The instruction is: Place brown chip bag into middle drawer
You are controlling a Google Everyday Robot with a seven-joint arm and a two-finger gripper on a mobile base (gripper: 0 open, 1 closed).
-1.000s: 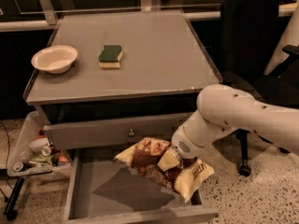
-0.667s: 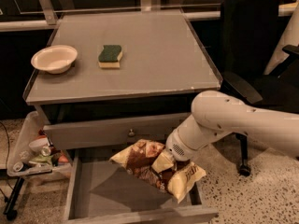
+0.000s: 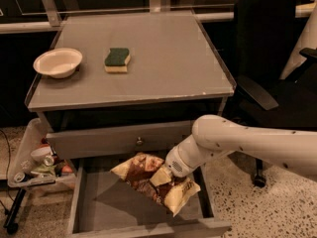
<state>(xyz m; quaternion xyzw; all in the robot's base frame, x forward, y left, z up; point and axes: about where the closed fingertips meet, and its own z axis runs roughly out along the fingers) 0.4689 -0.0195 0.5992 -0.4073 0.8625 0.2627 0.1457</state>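
Brown chip bag (image 3: pixel 148 180) is hanging tilted over the open middle drawer (image 3: pixel 96 205), with the gripper (image 3: pixel 166 176) clamping it near its middle.
Its lower right end is sitting close to the drawer's right wall, so a release here is risking a snag on that wall. Counting: one bag, one open drawer, one sponge (image 3: pixel 117 59), one bowl (image 3: pixel 57 62).

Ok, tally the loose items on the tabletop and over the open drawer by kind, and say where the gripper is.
Bowl: 1, the white bowl on the tabletop.
Sponge: 1, the green sponge on the tabletop.
Chip bag: 1, the brown chip bag, held by the gripper above the middle drawer.
Total: 3.
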